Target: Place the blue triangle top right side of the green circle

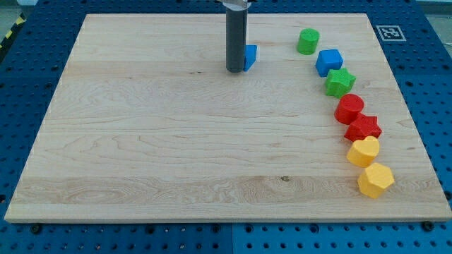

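a: starting at the view's left, what is on the surface (141, 155)?

b: the left half of the wooden surface carries no blocks. the first thing i meet, a little right of centre near the view's top, is the dark rod coming down from the top edge. my tip (236, 70) rests on the wood there.

a: and the blue triangle?

b: the blue triangle (250, 56) sits right against the rod's right side, partly hidden behind it, so only its right part shows. tip and block look to be touching, or as good as.

a: any fingers holding it?

b: there are no fingers on this arm, only the rod, so nothing is gripped; the block simply stands beside the tip.

a: further right?

b: the green circle (308, 41) stands near the view's top, well apart from the blue triangle, to its right and slightly higher. below and right of it comes a blue cube (328, 62), then a green star (340, 82) just beside that. the chain curves down the right side: a red round block (349, 109), a red star (363, 128) touching it, a yellow block (364, 151), and a yellow hexagon (375, 180) lowest of all.
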{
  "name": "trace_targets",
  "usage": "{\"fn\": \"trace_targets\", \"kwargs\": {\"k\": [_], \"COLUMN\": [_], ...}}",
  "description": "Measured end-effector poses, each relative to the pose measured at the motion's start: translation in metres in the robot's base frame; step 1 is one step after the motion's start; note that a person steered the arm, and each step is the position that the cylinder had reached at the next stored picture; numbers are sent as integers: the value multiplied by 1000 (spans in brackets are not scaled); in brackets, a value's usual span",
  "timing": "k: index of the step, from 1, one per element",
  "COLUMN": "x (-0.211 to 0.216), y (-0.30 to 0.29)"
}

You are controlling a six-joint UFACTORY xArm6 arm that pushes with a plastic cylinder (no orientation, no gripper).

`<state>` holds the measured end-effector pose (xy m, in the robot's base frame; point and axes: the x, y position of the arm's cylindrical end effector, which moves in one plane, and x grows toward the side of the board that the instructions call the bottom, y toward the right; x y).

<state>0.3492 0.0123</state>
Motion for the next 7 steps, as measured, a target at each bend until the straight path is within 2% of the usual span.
{"fn": "trace_targets", "kwargs": {"k": [2,4,7], "x": [-18,-19,-51], "y": [3,54,71]}}
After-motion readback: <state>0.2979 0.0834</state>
